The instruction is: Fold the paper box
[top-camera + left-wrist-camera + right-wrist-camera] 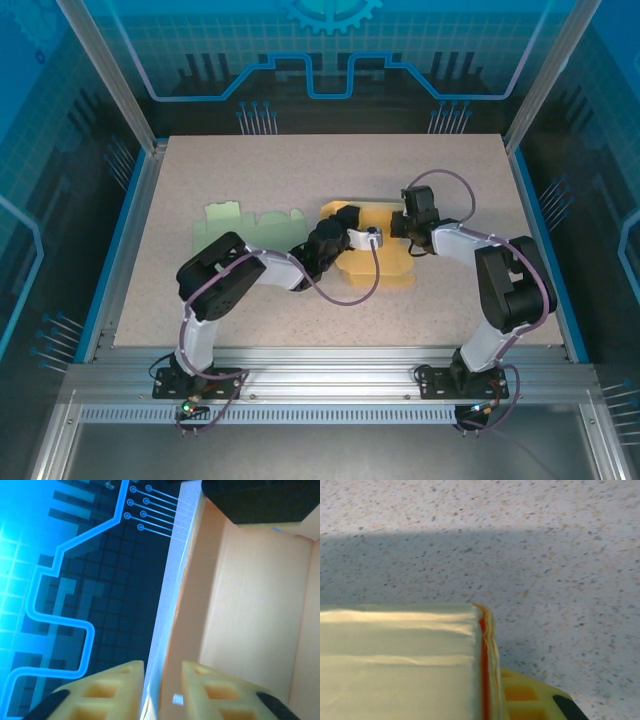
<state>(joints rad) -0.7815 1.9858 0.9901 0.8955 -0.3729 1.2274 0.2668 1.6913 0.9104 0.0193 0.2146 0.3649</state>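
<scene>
The paper box [378, 255] is yellow-orange card, partly folded, lying mid-table. My left gripper [335, 237] is at its left end. In the left wrist view the cream fingers [115, 690] stand slightly apart, with an upright orange wall of the box [190, 630] in the gap beside the right finger; the left gripper [161, 669] is open. My right gripper [409, 228] is at the box's right end. In the right wrist view a folded wall of the box [395, 665] lies hard against the yellow finger [527, 697]; the other finger is hidden behind the card. That gripper is shut on the wall.
A flat pale green card blank [245, 222] lies left of the box, close to the left arm's forearm. Speckled tabletop [300, 170] stretches behind and in front of the box. Blue enclosure walls [130, 190] border the table.
</scene>
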